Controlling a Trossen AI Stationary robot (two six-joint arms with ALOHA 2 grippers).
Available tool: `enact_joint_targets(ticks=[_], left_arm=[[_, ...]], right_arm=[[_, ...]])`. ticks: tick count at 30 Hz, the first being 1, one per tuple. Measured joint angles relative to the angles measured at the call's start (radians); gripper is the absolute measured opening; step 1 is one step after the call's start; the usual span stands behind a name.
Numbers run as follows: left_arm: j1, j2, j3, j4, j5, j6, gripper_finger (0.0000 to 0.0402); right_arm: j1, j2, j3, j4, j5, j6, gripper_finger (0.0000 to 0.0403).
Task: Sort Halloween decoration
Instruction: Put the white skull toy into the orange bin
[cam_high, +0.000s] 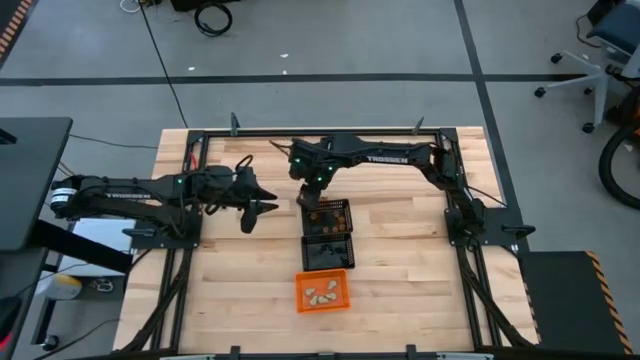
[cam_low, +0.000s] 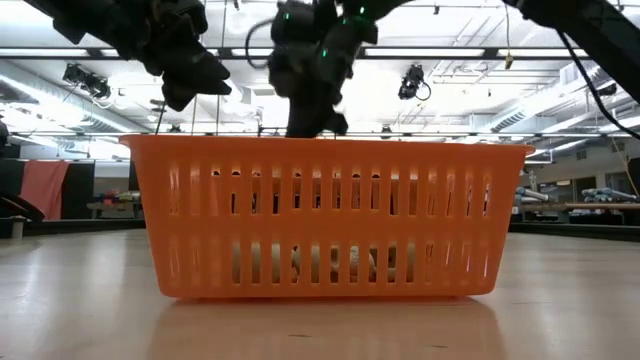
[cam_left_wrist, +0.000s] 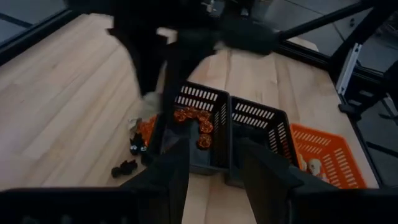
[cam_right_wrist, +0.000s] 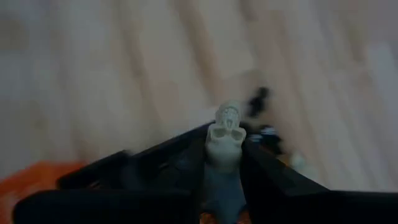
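My right gripper (cam_high: 311, 186) hangs above the table's far middle, shut on a cream-white skull-faced trinket (cam_right_wrist: 225, 134). Under it, loose orange (cam_left_wrist: 146, 127) and black trinkets (cam_left_wrist: 124, 168) lie on the wood beside a black mesh basket (cam_high: 327, 214) that holds orange trinkets (cam_left_wrist: 194, 118). A second black mesh basket (cam_high: 328, 251) and an orange basket (cam_high: 322, 291) with cream pieces (cam_high: 322, 294) follow in a row toward the near edge. My left gripper (cam_left_wrist: 214, 174) is open and raised left of the baskets, with nothing between its fingers. My right gripper pinches the cream trinket's lower body (cam_right_wrist: 222, 163) between its two fingers. The face end sticks out past the fingertips. The fingers slant down toward the table, and the trinket is lifted clear of it.
The three baskets stand touching in a row from the table's middle toward its near edge. Bare wood lies on both sides of the row. A black frame (cam_high: 200, 140) borders the table. In the low view the orange basket (cam_low: 330, 215) fills the foreground.
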Motion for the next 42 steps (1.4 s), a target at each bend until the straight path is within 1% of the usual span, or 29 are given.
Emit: enact_joint_targets(ticks=[4,9,11,16,19,25,31,34,42], left_arm=[[-0.004,0.002,0.0,-0.001,0.0,0.001,0.0144],[-0.004,0.002,0.0,-0.002,0.0,0.001,0.0144],[-0.004,0.002,0.0,-0.001,0.0,0.001,0.0144],[-0.004,0.002,0.0,-0.003,0.0,0.001,0.0144],[-0.004,0.002,0.0,-0.01,0.0,0.001,0.0144],[-0.004,0.003,0.0,-0.032,0.0,0.001,0.0144],[-0.004,0.003,0.0,-0.046,0.0,0.001,0.0144],[-0.004,0.003,0.0,-0.059,0.0,0.001,0.0144],[-0.004,0.003,0.0,-0.063,0.0,0.001,0.0144]], right_arm=[[0.047,-0.018,0.0,0.0,-0.093,-0.087,0.0092],[0.138,-0.018,0.0,-0.017,-0.267,-0.18,0.0093],[0.179,-0.018,-0.005,-0.024,-0.295,-0.229,0.0093],[0.284,-0.017,-0.04,-0.051,-0.298,-0.342,0.0094],[0.332,-0.015,-0.091,-0.029,-0.306,-0.345,0.0094],[0.395,-0.015,-0.191,0.031,-0.284,-0.312,0.0094],[0.426,-0.014,-0.283,0.169,-0.287,-0.171,0.0095],[0.432,-0.014,-0.3,0.186,-0.292,-0.129,0.0106],[0.433,-0.015,-0.298,0.194,-0.285,-0.109,0.0153]])
